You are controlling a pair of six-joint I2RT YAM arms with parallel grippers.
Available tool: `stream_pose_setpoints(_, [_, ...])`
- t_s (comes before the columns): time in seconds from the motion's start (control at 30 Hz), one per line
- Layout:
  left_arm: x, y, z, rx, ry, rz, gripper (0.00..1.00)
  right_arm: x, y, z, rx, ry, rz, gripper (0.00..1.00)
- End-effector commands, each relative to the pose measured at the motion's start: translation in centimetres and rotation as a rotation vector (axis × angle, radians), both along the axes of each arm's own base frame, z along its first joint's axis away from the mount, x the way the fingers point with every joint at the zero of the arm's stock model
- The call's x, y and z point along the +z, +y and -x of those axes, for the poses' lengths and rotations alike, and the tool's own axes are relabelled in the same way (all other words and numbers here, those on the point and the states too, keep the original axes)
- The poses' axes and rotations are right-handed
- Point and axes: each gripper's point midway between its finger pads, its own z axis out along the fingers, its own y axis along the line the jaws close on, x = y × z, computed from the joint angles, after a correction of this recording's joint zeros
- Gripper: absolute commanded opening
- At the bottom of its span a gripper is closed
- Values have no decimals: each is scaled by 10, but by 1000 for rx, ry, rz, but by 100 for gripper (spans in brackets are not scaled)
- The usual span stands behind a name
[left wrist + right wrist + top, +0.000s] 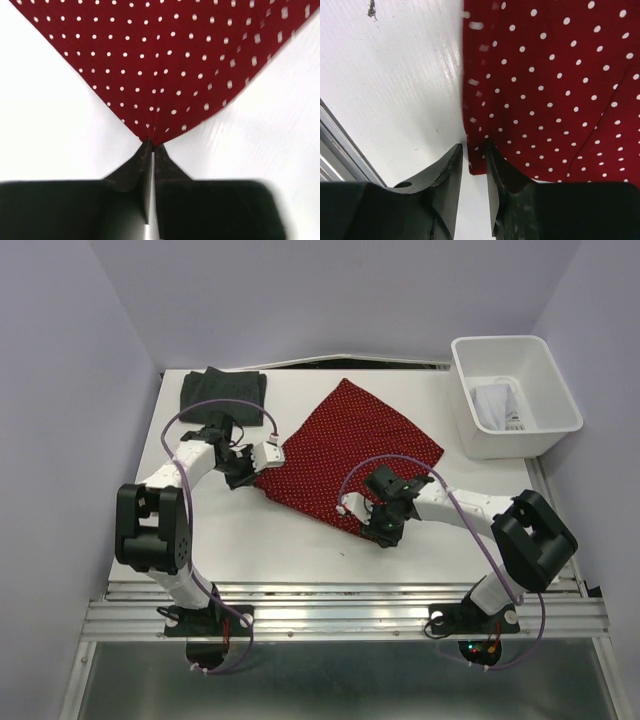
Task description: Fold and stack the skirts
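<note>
The red skirt (350, 450) with tiny white dots lies spread flat mid-table. My left gripper (263, 462) is at its left corner; in the left wrist view the gripper (151, 145) is shut on the tip of the red skirt (165, 60). My right gripper (350, 508) is at the near corner. In the right wrist view that gripper (474, 146) stands open, its jaws straddling the red skirt's (550, 80) corner with a gap on the left side. The dark skirt (222, 390) lies folded at the back left. The white skirt (492, 405) is in the bin.
A white plastic bin (505, 343) stands at the back right of the table. The table's metal front rail (335, 150) runs close to the near side of my right gripper. A small dark speck (371, 9) lies on the white tabletop.
</note>
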Motion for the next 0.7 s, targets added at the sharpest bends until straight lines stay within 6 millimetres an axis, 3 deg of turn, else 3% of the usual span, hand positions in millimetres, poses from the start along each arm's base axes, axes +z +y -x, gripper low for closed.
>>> stream_pose_setpoints(0.0, [33, 25, 21, -106, -42, -175, 35, -13, -18, 8, 4, -1, 69, 30])
stream_pose_setpoints(0.1, [28, 35, 28, -121, -59, -218, 53, -5, -17, 8, 2, -15, 50, 31])
stream_pose_setpoints(0.2, [33, 33, 28, -179, -140, -188, 62, 8, -15, 7, -3, -32, 27, 55])
stream_pose_setpoints(0.27, [31, 27, 38, -239, -183, -163, 65, 16, -12, 4, -7, -52, 5, 58])
stream_pose_setpoints(0.4, [26, 17, 31, -331, -309, -147, 66, 29, -6, 5, -15, -41, -21, 54])
stream_pose_setpoints(0.47, [18, 13, 27, -339, -331, -136, 67, 29, -4, 7, -19, -30, -35, 46])
stream_pose_setpoints(0.63, [-7, -9, 6, -255, -268, -82, 66, 13, -10, 10, -12, -47, -11, 35])
stream_pose_setpoints(0.67, [-4, -13, -2, -232, -267, -59, 66, 11, -11, 10, -12, -50, -12, 34])
